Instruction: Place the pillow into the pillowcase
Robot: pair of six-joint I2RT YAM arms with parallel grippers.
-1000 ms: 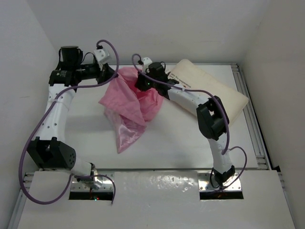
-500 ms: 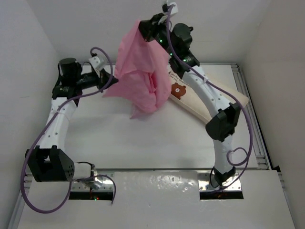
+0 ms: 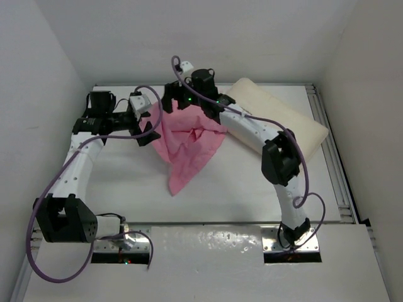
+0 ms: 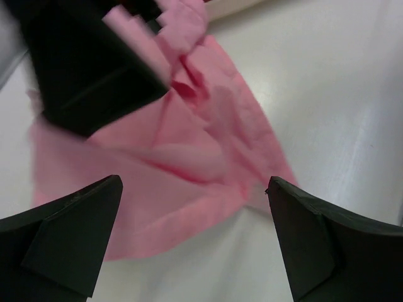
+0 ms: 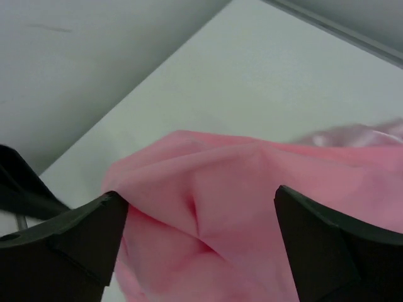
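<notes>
The left jaws and the right jaws both stand wide apart, gripping nothing. Just below and between them lies the pillowcase point(image 3: 189, 148), a glossy pink sheet, crumpled and creased. It is bunched wide at the far end and narrows to a point toward the near edge of the white desk point(image 3: 239, 189). To its right the pillow point(image 3: 283, 119), plump and cream-white, lies slantwise at the far right of the desk, outside the pillowcase, with the right arm point(image 3: 252, 129) crossing its near edge.
</notes>
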